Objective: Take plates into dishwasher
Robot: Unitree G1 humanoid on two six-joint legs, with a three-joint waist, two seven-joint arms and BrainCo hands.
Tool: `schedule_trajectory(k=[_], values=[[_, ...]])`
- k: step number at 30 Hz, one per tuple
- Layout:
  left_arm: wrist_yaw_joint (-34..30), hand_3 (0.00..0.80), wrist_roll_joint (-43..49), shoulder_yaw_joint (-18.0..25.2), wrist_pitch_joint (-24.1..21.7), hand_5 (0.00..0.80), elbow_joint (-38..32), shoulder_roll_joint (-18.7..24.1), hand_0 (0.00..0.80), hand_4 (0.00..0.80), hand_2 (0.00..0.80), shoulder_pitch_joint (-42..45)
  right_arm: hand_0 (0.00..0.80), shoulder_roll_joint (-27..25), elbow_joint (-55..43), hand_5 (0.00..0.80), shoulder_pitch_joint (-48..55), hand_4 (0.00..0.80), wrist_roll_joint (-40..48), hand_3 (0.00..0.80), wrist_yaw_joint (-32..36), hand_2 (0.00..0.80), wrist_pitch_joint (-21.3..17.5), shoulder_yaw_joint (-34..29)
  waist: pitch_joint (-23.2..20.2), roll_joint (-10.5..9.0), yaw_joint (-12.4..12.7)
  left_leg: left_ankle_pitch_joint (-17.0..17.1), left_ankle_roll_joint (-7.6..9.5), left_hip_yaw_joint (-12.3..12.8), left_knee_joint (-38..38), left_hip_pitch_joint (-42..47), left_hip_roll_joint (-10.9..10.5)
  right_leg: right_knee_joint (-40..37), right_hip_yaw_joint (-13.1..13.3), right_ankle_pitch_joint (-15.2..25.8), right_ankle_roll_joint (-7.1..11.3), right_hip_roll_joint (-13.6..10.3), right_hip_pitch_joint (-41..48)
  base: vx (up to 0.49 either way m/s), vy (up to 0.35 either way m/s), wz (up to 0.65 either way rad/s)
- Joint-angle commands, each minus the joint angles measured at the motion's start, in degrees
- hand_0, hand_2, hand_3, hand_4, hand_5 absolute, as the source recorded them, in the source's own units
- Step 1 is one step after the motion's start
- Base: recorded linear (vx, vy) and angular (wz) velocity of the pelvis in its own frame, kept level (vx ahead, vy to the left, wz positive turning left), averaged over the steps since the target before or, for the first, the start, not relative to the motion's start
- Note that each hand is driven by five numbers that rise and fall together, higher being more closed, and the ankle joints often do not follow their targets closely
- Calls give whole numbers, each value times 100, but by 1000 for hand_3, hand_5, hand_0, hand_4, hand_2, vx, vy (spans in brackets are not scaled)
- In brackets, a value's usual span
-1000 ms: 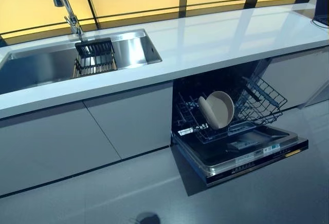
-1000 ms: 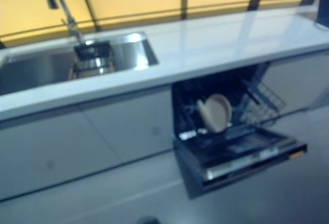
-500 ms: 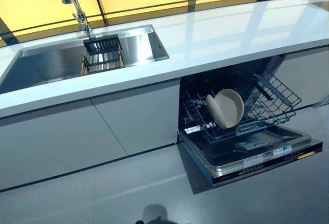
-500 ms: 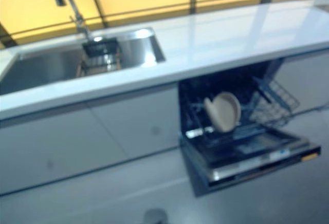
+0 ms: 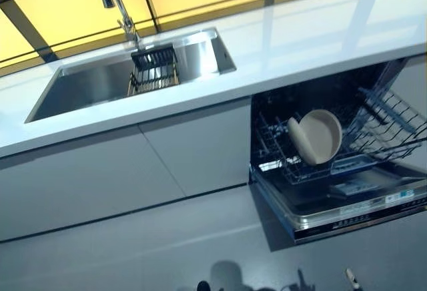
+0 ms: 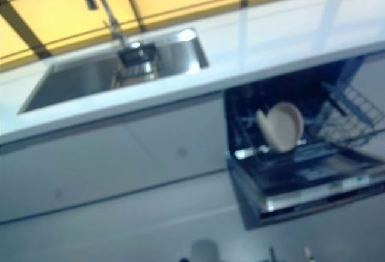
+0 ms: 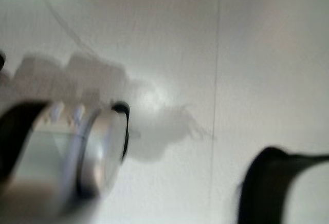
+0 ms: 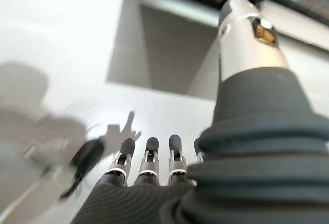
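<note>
Here the plate [image 5: 319, 137] stands on edge in the lower rack [image 5: 293, 164] of the dishwasher [image 5: 333, 171], a beige round dish leaning slightly, with a second beige plate edge just in front of it on its left side. The rack is pulled out over the dropped door [image 5: 347, 207], which hangs open toward the near side with its control strip along the front edge. A further wire basket [image 5: 393, 124] sits tilted at the right of the opening.

Above the dishwasher runs the white desk [image 5: 313, 34], long and glossy. To the far left a steel sink [image 5: 87, 87] is set into it, with a dark wire drainer [image 5: 155, 69] standing in its right part and a tall faucet [image 5: 117, 1] rising behind. Pale cabinet fronts [image 5: 120, 171] fill the space under the desk left of the dishwasher, and grey floor [image 5: 133, 257] lies in front.

The right hand [image 8: 149, 157] shows in its own wrist view over the floor, its fingers [image 8: 175, 149] straight and relaxed with the thumb [image 8: 247, 34] out, holding nothing. The left hand [image 7: 103, 142] appears only as a blurred finger in its wrist view, above the pale floor; it is released.
</note>
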Motion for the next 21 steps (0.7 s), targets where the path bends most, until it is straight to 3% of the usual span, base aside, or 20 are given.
schedule_trajectory(k=[1,9,16,21], values=[[-86,0,-172,-181,-139,0,-66,7,0,0,0,-71,0,-201,-387,0,-220,0,491,0,85,0,-381,-237,311,109,-9,-694,293,-16,857,-194,-268,319,-350,-250,-627,215,74,-36,37,8],[-152,0,-250,-389,-192,0,-180,-97,0,0,0,71,0,-461,-628,0,-619,0,938,0,182,0,-639,-320,430,390,15,-662,272,-60,975,-317,-397,629,-302,-332,-660,66,-139,2,34,5],[-310,0,-509,-357,-74,0,-211,-187,0,0,0,265,0,-628,-1000,0,-1102,0,2333,0,1152,0,-1022,-417,487,535,40,-854,231,-43,1347,-526,-522,1355,-199,-717,-671,-161,-493,50,-2,7],[-312,0,-506,-364,-24,0,-281,-209,0,0,0,426,0,-842,-1204,0,-1466,0,2568,0,1428,0,-1054,-450,472,669,80,-914,225,-8,1560,-652,-547,1685,-166,-855,-713,-303,-629,31,35,4]])
